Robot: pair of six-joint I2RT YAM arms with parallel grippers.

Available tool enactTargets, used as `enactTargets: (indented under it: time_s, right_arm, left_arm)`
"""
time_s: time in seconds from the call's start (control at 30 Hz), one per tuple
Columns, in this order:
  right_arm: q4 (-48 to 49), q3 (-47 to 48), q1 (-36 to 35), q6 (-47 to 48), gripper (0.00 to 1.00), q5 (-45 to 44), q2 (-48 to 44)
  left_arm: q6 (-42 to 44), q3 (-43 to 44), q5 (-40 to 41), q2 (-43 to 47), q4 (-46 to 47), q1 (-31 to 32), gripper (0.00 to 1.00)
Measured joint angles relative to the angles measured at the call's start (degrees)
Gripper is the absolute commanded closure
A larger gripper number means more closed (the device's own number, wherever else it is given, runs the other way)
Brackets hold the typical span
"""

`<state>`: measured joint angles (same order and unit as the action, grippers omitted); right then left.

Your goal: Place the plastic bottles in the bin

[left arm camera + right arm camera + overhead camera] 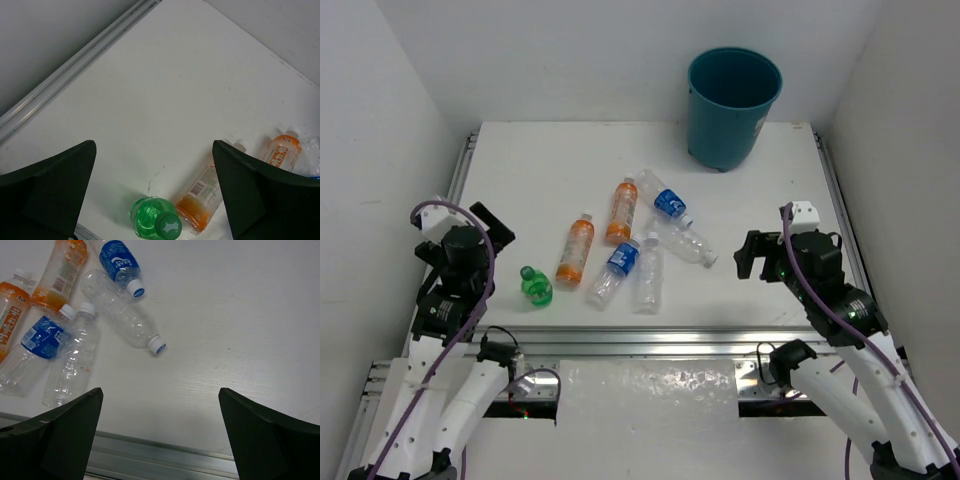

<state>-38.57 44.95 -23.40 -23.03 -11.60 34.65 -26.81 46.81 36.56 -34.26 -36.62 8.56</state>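
Note:
The teal bin (710,120) stands upright at the far right of the table. Several bottles lie mid-table: a stubby green one (535,286), two orange (576,249) (622,210), two blue-labelled (663,198) (618,262) and two plain clear (684,241) (648,275). My left gripper (492,228) is open and empty, left of the green bottle (154,218), with an orange bottle (202,197) beside it. My right gripper (752,255) is open and empty, right of the clear bottle (122,310).
An aluminium rail (650,342) runs along the table's near edge, and side rails (838,190) border the table. White walls enclose the table on the left, right and back.

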Motion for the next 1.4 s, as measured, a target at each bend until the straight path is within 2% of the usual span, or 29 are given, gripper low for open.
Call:
enactTargets:
  time_s: [0.2,0.4,0.5,0.6,0.73,0.97,1.3,1.4]
  right_arm:
    - [-0.6,0.1,0.0,-0.3,0.01,-0.4,-0.1]
    - [-1.2,0.3,0.0,-0.6,0.01,-0.4,-0.1]
    - [-2.6,1.6,0.0,-0.7,0.01,-0.2,0.8]
    - [-3.7,3.9,0.0,-0.9,0.01,1.1,3.1]
    - [-4.0,5.2,0.0,-1.0,0.01,4.8,5.9]
    - [-4.2,5.2,0.0,-1.1,0.01,8.5,5.6]
    - [-5.2,6.3,0.0,-1.7,0.01,13.2,4.5]
    - [-5.2,6.2,0.0,-2.1,0.01,14.9,3.8]
  left_arm:
    - [-2.3,1.5,-0.1,-0.1,-3.6,0.0,0.00]
    - [-3.4,9.3,-1.6,-2.7,-8.5,0.0,0.00]
    - [-3.0,11.1,-5.5,-6.8,-9.3,0.0,0.00]
    - [-1.6,12.2,-11.6,-14.8,-11.5,0.0,0.00]
    - [-0.6,11.7,-19.1,-22.6,-13.7,0.1,0.00]
    - [-0.2,10.2,-22.0,-21.6,-16.7,0.1,0.00]
    - [-0.4,10.1,-26.0,-27.6,-22.8,0.1,0.01]
    - [-0.7,9.4,-26.4,-28.0,-23.7,0.1,0.08]
